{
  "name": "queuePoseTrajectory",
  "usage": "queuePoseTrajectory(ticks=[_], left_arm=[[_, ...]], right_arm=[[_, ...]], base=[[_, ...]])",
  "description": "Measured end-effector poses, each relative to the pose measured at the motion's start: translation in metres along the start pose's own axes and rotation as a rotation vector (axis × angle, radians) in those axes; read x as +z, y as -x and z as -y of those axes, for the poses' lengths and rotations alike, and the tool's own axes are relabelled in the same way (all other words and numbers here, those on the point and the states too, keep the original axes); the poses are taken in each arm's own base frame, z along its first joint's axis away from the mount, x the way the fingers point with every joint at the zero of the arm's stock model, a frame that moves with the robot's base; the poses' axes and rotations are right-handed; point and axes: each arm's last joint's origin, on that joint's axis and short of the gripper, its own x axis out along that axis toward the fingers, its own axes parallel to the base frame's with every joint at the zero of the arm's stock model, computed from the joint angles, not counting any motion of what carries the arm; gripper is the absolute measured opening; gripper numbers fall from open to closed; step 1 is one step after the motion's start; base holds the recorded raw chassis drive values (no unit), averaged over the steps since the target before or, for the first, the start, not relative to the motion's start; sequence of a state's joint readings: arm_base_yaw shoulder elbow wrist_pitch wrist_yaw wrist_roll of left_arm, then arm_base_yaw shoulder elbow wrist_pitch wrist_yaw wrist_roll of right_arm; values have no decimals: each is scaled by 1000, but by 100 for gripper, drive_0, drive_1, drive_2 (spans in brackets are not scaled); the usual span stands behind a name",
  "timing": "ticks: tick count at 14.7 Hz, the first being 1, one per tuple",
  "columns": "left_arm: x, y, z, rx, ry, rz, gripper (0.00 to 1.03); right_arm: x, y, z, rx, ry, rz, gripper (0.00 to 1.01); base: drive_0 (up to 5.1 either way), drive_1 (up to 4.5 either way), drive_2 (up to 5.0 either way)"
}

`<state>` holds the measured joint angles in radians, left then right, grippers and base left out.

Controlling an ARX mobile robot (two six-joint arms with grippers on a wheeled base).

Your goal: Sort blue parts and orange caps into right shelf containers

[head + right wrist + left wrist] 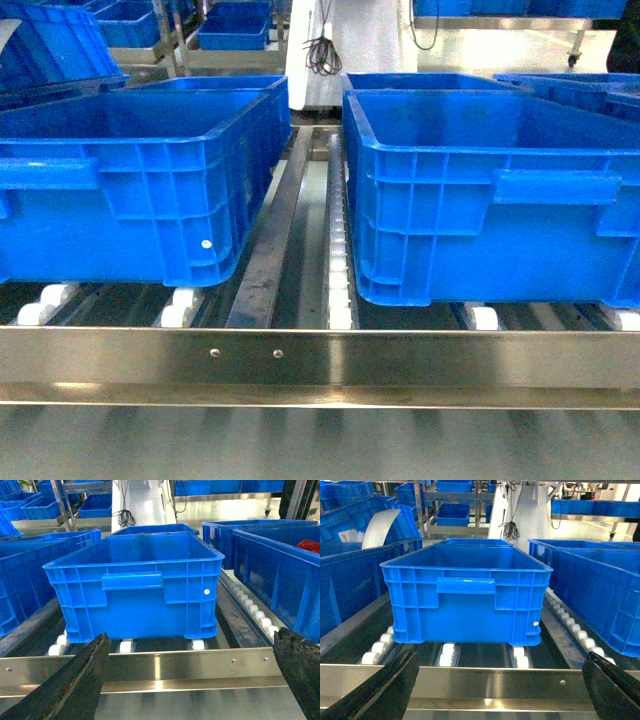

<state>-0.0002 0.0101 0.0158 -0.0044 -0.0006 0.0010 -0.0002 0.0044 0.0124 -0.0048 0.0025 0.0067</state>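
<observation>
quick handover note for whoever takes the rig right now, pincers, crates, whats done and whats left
Left pincer: open, holding nothing, facing a blue crate on the rollers.
Right pincer: open, also holding nothing, facing another crate.
Head view: two front crates, left and right, behind the steel rail.
No blue parts or orange caps visible; something red shows in a crate far right.
Nothing visibly sorted; all remains.

Two crates (pixel 130 180) (pixel 490 190) are sitting side by side on roller tracks (pixel 340 270), behind a metal rail (pixel 320 360); further crates (pixel 235 28) are standing behind.

2 blue crates (pixel 490 190), roller rack (pixel 340 270), steel rail (pixel 320 360)
</observation>
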Motion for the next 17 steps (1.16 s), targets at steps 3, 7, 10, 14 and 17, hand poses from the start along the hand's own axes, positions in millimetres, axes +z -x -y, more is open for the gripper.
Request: queuePoseTrajectory(ticks=[3,7,10,14,17], left_arm=[[0,0,0,0,0,0,98],[0,0,0,0,0,0,98],[0,0,0,0,0,0,98],[0,0,0,0,0,0,98],[0,0,0,0,0,0,98]], right_arm=[[0,0,0,0,0,0,98],[0,0,0,0,0,0,98],[0,0,0,0,0,0,98],[0,0,0,0,0,0,98],[0,0,0,0,0,0,98]], base=[[0,0,0],[0,0,0],[0,0,0],[0,0,0],[0,0,0]])
